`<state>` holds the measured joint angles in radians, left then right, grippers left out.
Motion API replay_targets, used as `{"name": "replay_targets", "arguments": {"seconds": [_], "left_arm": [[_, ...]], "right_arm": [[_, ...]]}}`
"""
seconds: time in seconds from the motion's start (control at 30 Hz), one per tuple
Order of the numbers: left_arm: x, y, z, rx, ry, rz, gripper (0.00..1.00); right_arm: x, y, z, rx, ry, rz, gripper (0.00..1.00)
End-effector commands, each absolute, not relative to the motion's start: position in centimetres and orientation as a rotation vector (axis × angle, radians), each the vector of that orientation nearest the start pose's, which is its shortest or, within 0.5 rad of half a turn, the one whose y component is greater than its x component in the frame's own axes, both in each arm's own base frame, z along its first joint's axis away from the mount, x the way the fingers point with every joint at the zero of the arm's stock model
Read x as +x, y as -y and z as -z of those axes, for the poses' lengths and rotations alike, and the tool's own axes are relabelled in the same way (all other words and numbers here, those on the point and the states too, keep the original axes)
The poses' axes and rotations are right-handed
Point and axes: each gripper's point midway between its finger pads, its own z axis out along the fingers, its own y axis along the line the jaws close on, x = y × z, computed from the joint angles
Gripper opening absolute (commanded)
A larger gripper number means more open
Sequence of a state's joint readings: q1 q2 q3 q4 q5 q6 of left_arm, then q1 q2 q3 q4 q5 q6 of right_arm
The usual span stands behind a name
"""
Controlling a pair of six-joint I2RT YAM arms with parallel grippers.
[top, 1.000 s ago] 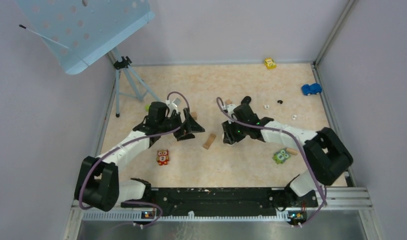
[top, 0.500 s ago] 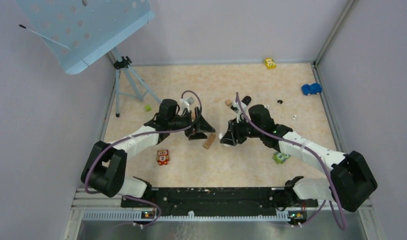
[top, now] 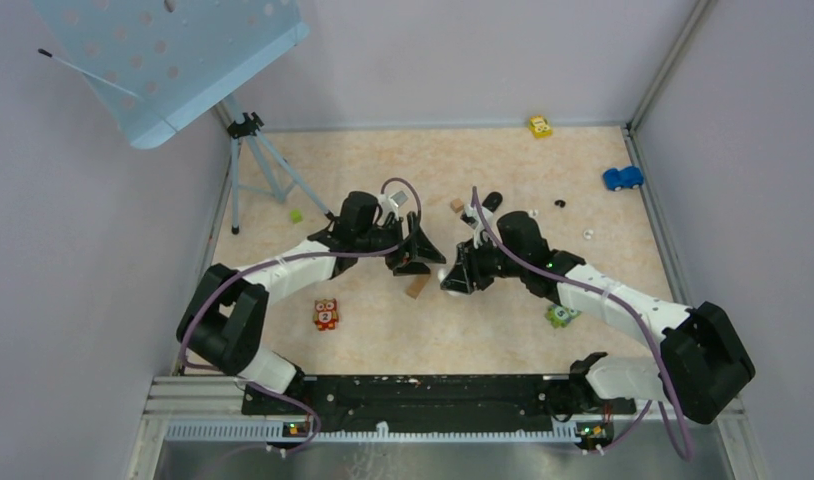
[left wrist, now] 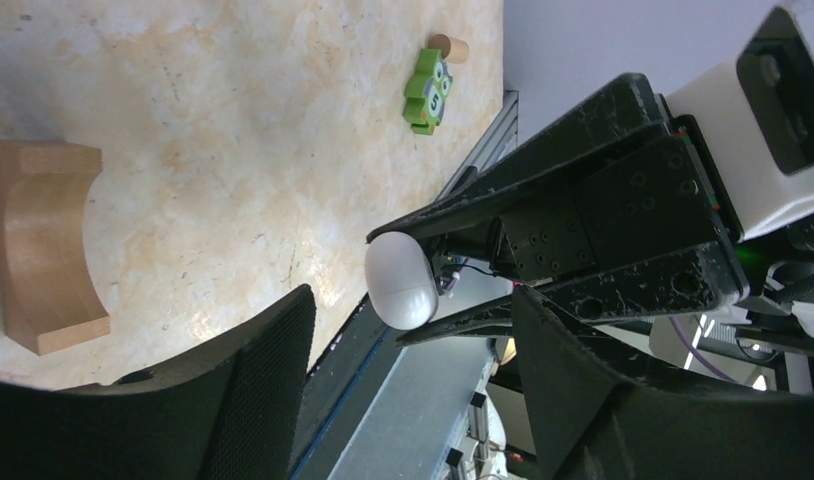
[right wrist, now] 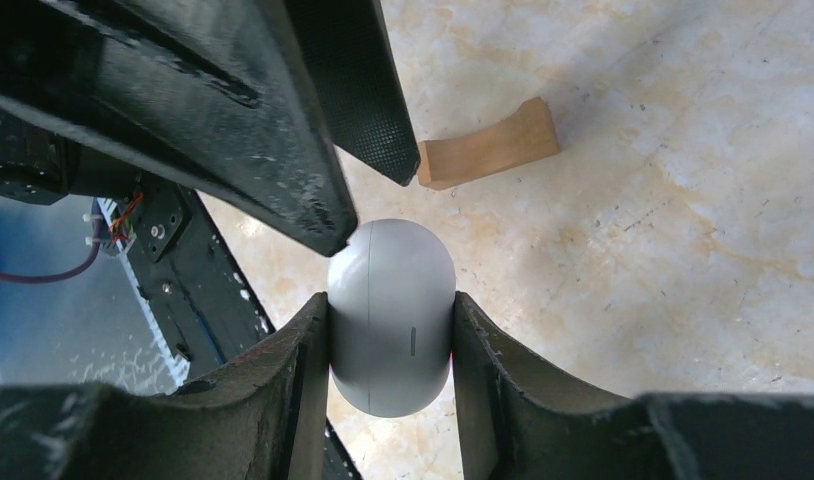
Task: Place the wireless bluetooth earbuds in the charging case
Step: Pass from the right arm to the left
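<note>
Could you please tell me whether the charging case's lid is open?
No, the white case is closed into a smooth egg shape, with no gap showing, and is clamped in the right hand.

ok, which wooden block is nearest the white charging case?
The tan arched wooden block, lying flat on the table close by the white oval charging case; the small tan wooden cube sits farther back.

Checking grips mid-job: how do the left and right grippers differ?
The right gripper is shut on the charging case; the left gripper is open, its jaws just short of the case, not clamped. The right gripper carries the case; the left gripper carries nothing. Both have black jaws.
</note>
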<state>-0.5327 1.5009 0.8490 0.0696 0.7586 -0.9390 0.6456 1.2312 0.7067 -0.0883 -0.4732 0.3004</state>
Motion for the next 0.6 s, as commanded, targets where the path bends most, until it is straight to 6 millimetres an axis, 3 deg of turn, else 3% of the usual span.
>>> {"name": "replay_targets", "arguments": {"seconds": [0.0,0.43,0.57], "left_arm": [[24.7,31.9,-15.6,0.013,-2.476,1.597,0.71],[22.8,33.4,-14.6,0.085,-2.583,1.682,0.61],[22.5,33.7,-15.2,0.082,-2.559,1.761,0.47]], "right_arm": [[21.9,-28.2,-14.8,-0.692,-2.110,-1.060,0.23],[22.2,-28.3,-14.2,-0.689,-2.124,-1.046,0.22],[22.5,-27.9,-13.8,-0.679,-2.134,-1.010,0.22]]}}
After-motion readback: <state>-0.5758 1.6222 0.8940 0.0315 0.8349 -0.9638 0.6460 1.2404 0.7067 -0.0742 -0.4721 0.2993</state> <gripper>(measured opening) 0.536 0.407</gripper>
